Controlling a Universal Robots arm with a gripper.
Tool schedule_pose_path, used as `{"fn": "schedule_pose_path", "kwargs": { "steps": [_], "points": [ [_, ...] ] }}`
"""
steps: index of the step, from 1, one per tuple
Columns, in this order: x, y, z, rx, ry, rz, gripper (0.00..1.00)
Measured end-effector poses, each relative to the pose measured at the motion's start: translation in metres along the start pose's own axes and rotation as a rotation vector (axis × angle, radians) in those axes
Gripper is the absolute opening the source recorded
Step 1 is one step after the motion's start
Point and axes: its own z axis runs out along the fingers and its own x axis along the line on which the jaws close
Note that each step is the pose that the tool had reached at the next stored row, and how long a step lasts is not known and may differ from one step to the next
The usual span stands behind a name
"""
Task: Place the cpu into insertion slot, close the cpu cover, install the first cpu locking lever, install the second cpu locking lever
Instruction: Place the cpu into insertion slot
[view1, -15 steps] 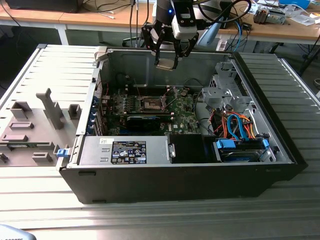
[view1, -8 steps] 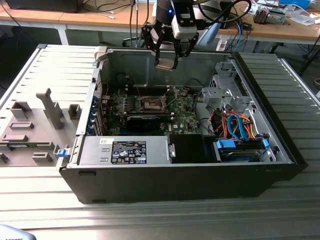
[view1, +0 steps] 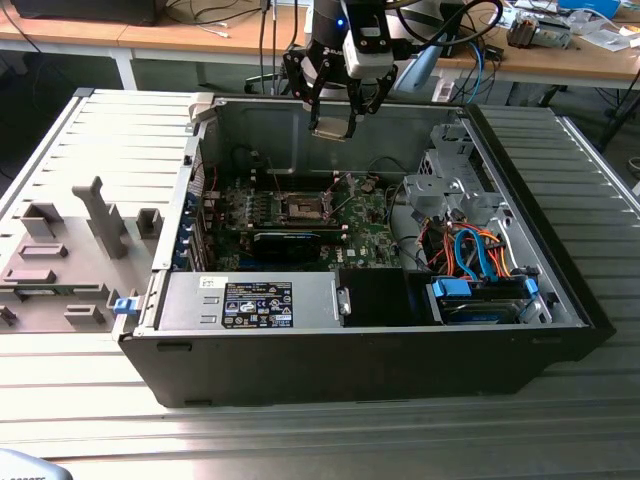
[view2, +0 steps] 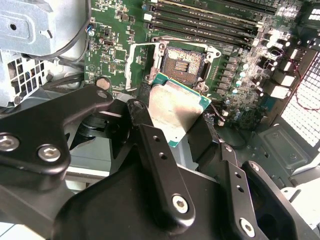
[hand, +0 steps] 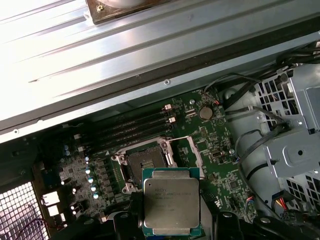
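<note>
Second wrist view: gripper (view2: 175, 131) is clamped on the cpu (view2: 176, 107), gripping it by opposite edges. Exterior view: the cpu (view1: 330, 130) hangs above the computer case (view1: 360, 365), well apart from the exposed insertion slot (view1: 303, 208) on the motherboard (view1: 372, 238).

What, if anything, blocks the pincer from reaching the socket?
Probably nothing, so likely yes. The pincer, shut on the chip, hangs above the open case; the socket lies bare below, with nothing lying across it.
</note>
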Motion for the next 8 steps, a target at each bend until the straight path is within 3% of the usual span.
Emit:
{"fn": "schedule_pose_path", "kwargs": {
  "steps": [8],
  "points": [
    [0.0000, 0.0000, 0.0000, 0.0000, -0.0001, 0.004, 0.55]
  ]
}}
